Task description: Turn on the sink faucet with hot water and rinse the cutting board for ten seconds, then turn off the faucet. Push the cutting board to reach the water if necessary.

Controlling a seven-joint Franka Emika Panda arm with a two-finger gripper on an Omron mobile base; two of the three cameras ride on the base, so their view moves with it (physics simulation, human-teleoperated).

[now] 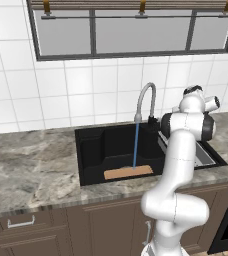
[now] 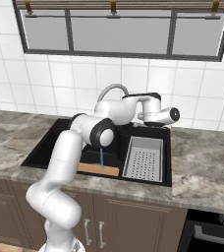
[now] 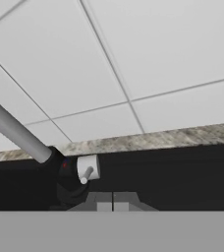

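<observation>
- Tan wooden cutting board (image 1: 128, 173): laid flat on the floor of the black sink (image 1: 91, 150), at 6 o'clock of the basin.
- Blue water (image 1: 135, 145): fed onto the board from the grey faucet (image 1: 145, 100).
- Gripper (image 3: 113, 203): jaws closed, nothing held, placed near the faucet's white handle (image 3: 88, 169).

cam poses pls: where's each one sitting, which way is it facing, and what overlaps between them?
Left base view: behind the arm's left, looking down at the sink; arm at lower right.
Right base view: behind its right; arm at lower left, drain tray clear.
Hand view: on the hand, facing the faucet base and wall; shut gripper at bottom.
Shared: both base views show cutting board under the water.
</observation>
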